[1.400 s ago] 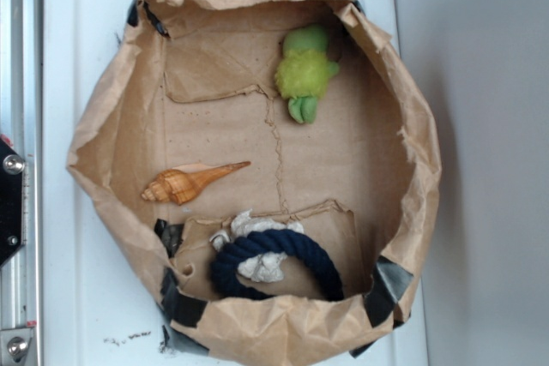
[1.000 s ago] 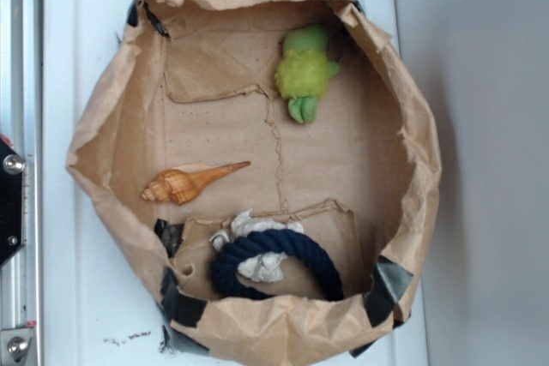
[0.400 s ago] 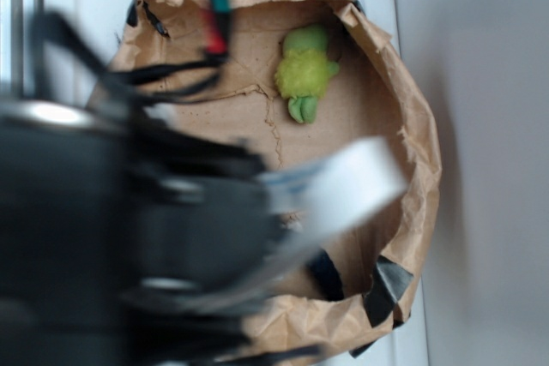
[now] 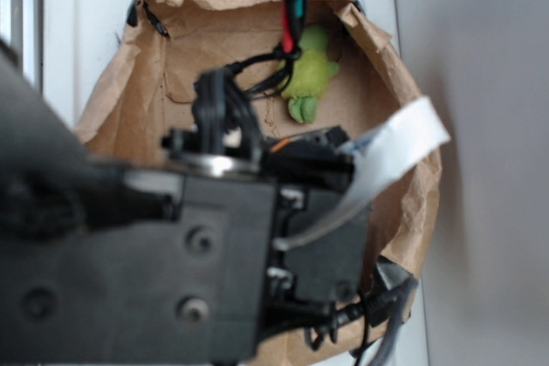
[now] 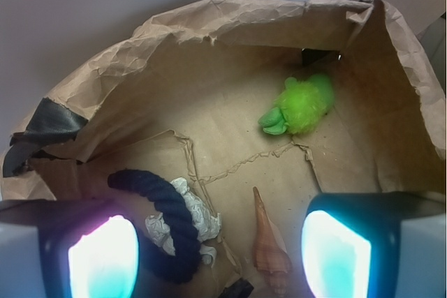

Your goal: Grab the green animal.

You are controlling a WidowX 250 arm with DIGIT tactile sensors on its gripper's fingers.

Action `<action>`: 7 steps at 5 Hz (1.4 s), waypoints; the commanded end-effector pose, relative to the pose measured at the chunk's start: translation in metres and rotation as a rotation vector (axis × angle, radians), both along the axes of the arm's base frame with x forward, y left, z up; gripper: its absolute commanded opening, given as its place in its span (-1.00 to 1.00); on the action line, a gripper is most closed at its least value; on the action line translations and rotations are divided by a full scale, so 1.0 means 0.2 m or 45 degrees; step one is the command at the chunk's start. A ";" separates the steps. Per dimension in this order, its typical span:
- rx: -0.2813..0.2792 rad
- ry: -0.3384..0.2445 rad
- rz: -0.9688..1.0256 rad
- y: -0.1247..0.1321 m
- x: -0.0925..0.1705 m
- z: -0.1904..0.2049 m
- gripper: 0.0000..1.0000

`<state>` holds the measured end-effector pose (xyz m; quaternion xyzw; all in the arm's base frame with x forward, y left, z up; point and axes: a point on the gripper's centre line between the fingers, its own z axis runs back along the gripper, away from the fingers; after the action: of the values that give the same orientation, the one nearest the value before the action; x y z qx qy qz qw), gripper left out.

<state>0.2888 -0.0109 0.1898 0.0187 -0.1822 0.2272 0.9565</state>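
Hovering open, tool [image 5: 220, 256] sits well apart from green animal [image 5: 302, 105].

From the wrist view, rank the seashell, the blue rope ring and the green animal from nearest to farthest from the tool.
The tool is open, with its fingers at the bottom corners.
1. Seashell and blue rope ring: both right at the tool, shell between the fingers, ring by the left finger; too close to call.
2. Green animal: farthest, upper right by the bag wall.
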 end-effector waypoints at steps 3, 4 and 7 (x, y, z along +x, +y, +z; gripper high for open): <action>-0.026 -0.345 0.317 0.07 -0.09 0.02 1.00; -0.089 -0.332 0.492 0.05 -0.10 -0.06 1.00; -0.198 -0.075 0.519 0.18 0.00 -0.19 1.00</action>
<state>0.2899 0.0145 0.1331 -0.0174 -0.1600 0.4271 0.8898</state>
